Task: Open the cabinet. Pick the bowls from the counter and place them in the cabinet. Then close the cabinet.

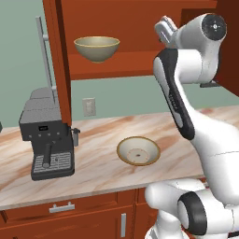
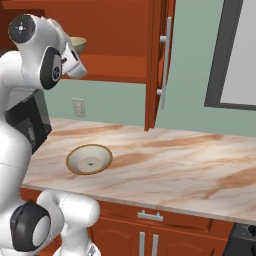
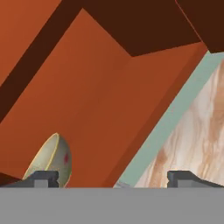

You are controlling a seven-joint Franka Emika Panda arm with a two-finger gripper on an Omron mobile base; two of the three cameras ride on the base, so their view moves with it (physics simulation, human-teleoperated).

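We see our gripper (image 3: 113, 178) spread wide, empty, beside the deep tan ceramic bowl (image 1: 96, 48) on the open red-brown cabinet's (image 1: 116, 65) shelf; the shallow speckled bowl (image 1: 138, 151) sits mid-counter (image 1: 98, 163). No legible writing.

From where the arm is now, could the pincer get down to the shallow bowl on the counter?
Probably yes. The pincer is open and holds nothing, up by the cabinet shelf. The shallow bowl sits on the counter, with nothing over it.
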